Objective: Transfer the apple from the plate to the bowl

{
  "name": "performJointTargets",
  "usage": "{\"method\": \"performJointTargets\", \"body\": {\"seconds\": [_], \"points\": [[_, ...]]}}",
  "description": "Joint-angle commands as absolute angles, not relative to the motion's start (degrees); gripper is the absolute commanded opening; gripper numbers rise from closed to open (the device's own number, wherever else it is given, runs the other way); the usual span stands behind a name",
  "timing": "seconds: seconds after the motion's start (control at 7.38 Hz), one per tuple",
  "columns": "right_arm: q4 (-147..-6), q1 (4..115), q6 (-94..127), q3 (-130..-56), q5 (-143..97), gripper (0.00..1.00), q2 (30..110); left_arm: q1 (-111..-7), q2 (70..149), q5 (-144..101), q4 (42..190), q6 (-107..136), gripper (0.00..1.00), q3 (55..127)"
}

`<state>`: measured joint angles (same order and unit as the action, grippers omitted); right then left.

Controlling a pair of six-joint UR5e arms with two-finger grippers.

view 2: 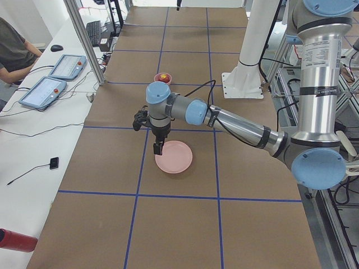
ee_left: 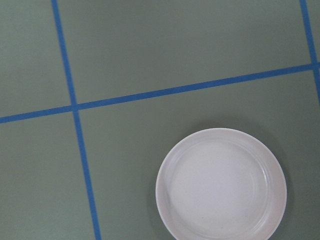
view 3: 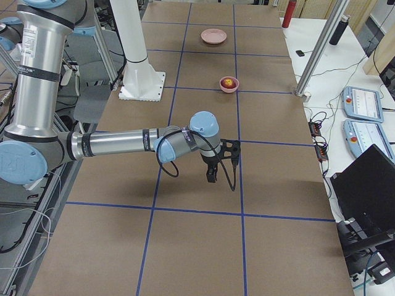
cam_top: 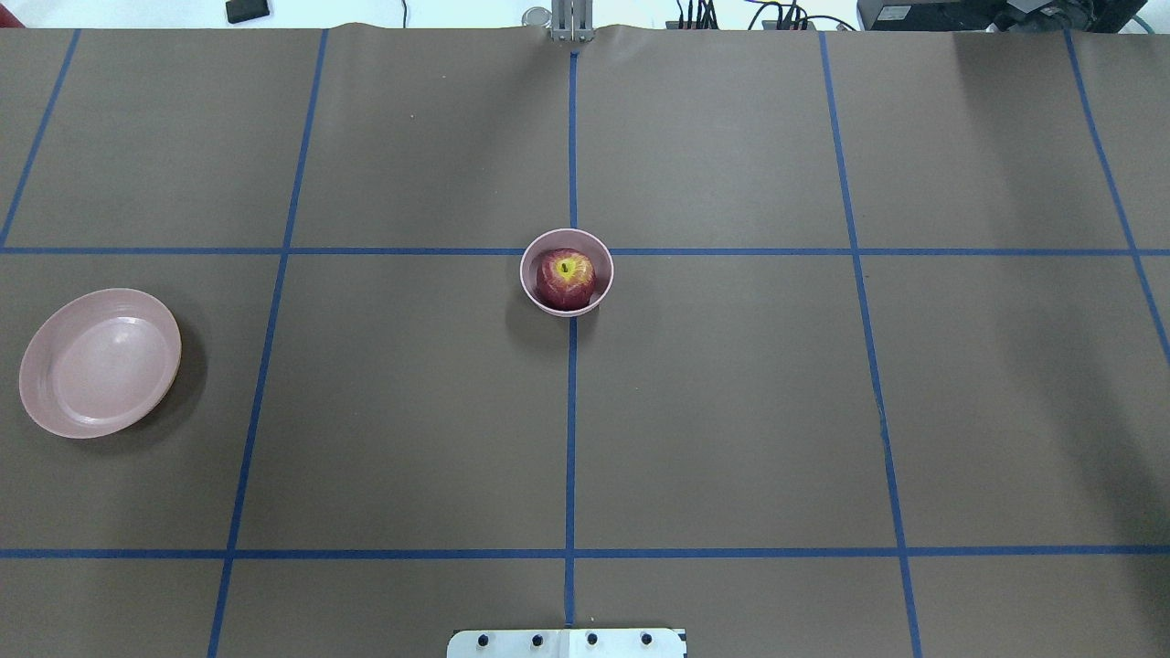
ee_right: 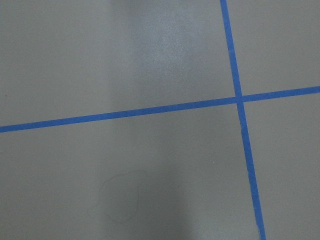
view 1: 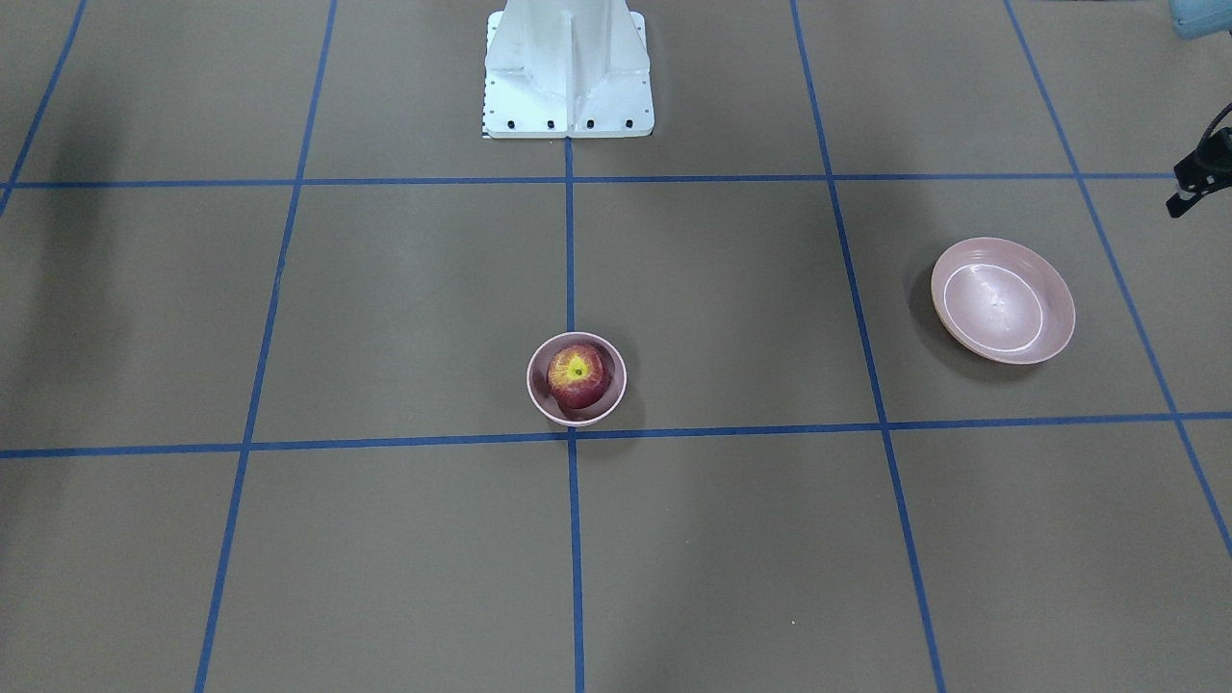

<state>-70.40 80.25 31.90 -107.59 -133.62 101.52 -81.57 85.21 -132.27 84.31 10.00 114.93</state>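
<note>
The dark red apple [view 1: 577,375] with its yellow-green stem patch sits inside the small deep pink bowl [view 1: 539,405] at the table's middle; it also shows in the overhead view [cam_top: 565,277]. The wide shallow pink plate [cam_top: 96,361] lies bare on my left side and shows in the left wrist view [ee_left: 222,185]. My left gripper [view 2: 157,150] hangs above the plate's edge, away from the bowl. My right gripper [view 3: 211,177] hangs above bare table on the right side. For both I cannot tell whether they are open or shut.
A white stand is at the table's robot side. Blue tape lines [cam_top: 570,411] grid the brown table. A metal post [view 2: 84,39], tablets [view 2: 44,91] and an operator [view 2: 11,50] line the far side. A red bottle [view 2: 17,240] lies there too.
</note>
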Motion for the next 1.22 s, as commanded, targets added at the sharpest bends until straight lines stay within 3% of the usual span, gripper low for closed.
{"method": "performJointTargets", "body": {"seconds": [0.0,0.27,0.54,1.08], "points": [[-70.66,77.64,30.34,-107.41,-133.68,1.0,101.78,-83.5,84.45,-132.71,84.37,10.11,0.98,115.06],[-73.37,76.28,20.89,-106.17,-131.67,1.0,101.51,-83.5,86.31,-132.71,84.2,9.85,0.98,113.91],[-87.03,80.59,5.25,-106.09,-132.46,1.0,98.73,-83.15,86.57,-132.71,83.85,10.55,0.98,115.14],[-90.09,81.04,6.15,-106.17,-132.98,1.0,98.53,-83.14,85.17,-132.72,83.5,10.37,0.98,114.87]]}}
